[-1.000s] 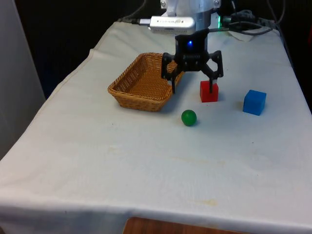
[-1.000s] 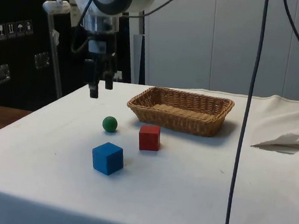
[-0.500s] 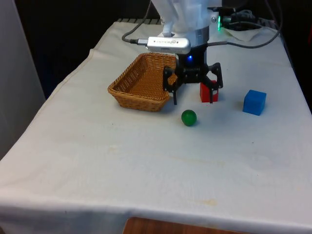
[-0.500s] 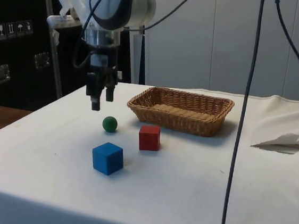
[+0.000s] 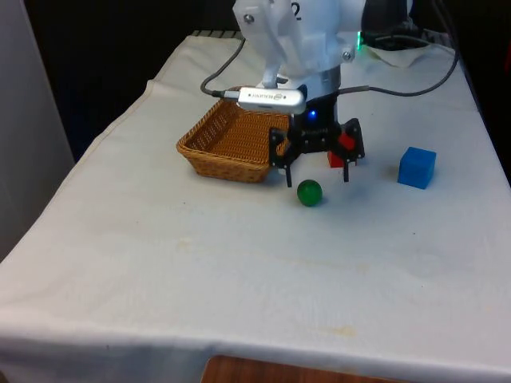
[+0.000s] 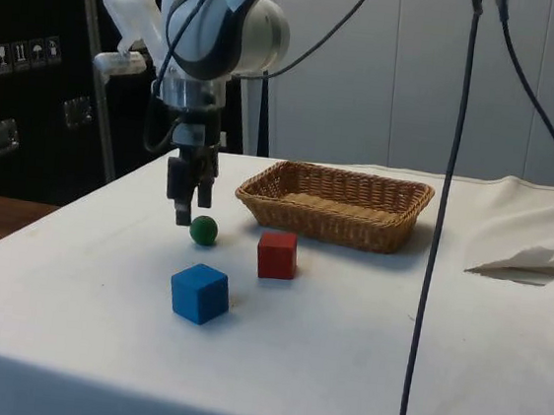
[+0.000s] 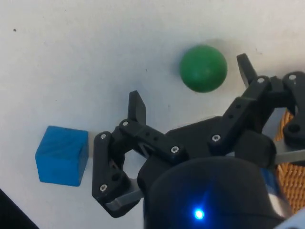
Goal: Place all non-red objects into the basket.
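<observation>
Front view: jaws spread wide, just above green ball (image 5: 310, 192).

Everything was placed on the table (image 5: 160, 263), and the basket (image 5: 231, 136) is taken here as the landmark. In the front view, the ball (image 5: 310, 192) was found to the right of the basket and nearer to the camera, close to its near corner. The small cube (image 6: 277, 255) was set just beside the basket, further right than the ball. The large cube (image 5: 417, 167) was located well apart from the basket, beyond the small cube. The gripper (image 5: 316, 176) was held above the table, beside the basket, with its spread fingers over the ball and not touching it.
</observation>
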Available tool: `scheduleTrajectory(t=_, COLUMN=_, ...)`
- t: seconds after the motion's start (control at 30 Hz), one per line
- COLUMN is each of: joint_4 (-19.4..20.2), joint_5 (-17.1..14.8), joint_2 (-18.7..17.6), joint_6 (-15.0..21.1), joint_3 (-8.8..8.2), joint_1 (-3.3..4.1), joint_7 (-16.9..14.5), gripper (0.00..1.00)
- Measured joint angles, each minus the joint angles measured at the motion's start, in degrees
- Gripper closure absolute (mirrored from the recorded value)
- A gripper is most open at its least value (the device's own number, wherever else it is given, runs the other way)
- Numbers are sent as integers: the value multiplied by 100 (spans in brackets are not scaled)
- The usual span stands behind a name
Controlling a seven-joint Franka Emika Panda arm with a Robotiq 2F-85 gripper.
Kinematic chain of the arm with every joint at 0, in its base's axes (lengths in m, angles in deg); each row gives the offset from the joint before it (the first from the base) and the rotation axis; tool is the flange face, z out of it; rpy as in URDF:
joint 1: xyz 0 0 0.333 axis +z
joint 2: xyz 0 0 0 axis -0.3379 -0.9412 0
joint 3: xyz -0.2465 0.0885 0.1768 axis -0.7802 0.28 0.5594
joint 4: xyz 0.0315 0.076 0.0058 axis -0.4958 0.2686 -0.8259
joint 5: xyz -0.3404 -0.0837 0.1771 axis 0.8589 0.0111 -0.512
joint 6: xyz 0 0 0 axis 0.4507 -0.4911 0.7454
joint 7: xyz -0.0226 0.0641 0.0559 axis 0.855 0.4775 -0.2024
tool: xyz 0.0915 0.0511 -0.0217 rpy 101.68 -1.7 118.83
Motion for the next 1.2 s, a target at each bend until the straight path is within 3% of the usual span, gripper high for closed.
scheduleTrajectory(t=0.5, joint_4=-74, joint_5=-286, joint_2=-252, joint_6=40, joint_3=0, joint_1=-11, joint_7=-561, gripper=0)
scheduleTrajectory(t=1.2, joint_4=-17, joint_5=-286, joint_2=-344, joint_6=292, joint_3=-57, joint_1=-11, joint_7=-625, gripper=0)
